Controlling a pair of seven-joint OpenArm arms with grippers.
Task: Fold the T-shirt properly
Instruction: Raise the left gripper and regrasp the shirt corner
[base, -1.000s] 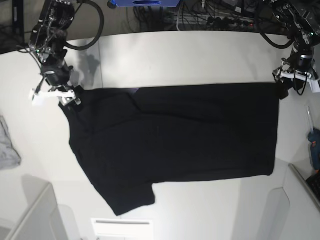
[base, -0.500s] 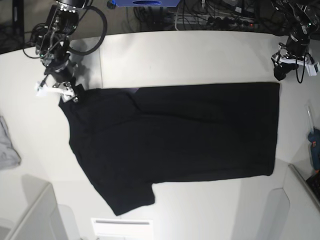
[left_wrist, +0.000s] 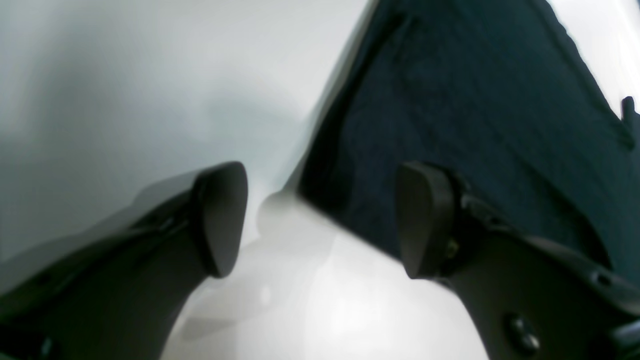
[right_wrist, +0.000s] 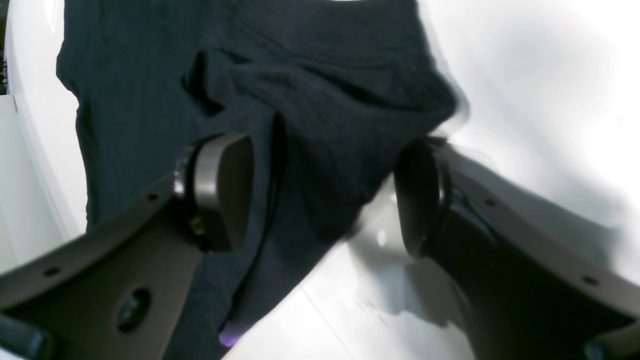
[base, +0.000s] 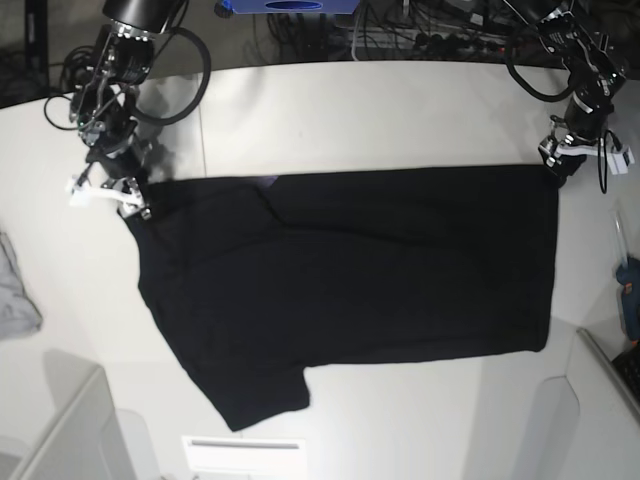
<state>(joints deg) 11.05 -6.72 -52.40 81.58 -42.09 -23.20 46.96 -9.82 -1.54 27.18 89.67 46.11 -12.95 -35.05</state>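
Observation:
The black T-shirt (base: 350, 290) lies spread flat on the white table (base: 380, 110), plain side up, one sleeve pointing to the near edge. My right gripper (base: 108, 190) hangs open at the shirt's far left corner. In the right wrist view its pads (right_wrist: 225, 190) stand wide apart above rumpled shirt cloth (right_wrist: 300, 75), holding nothing. My left gripper (base: 582, 155) hovers open by the far right hem corner. In the left wrist view the shirt's corner (left_wrist: 475, 115) lies just beyond the gripper (left_wrist: 320, 220), untouched.
A small grey cloth (base: 15, 290) lies at the left table edge. A blue tool (base: 630, 290) sits at the right edge. White bins stand at the near left (base: 70, 430) and near right (base: 590, 400). Cables crowd the back.
My right gripper has sunk toward the shirt's left corner and shifted slightly, jaws a bit wider. My left gripper sank and drew away, then came back beside the right hem corner.

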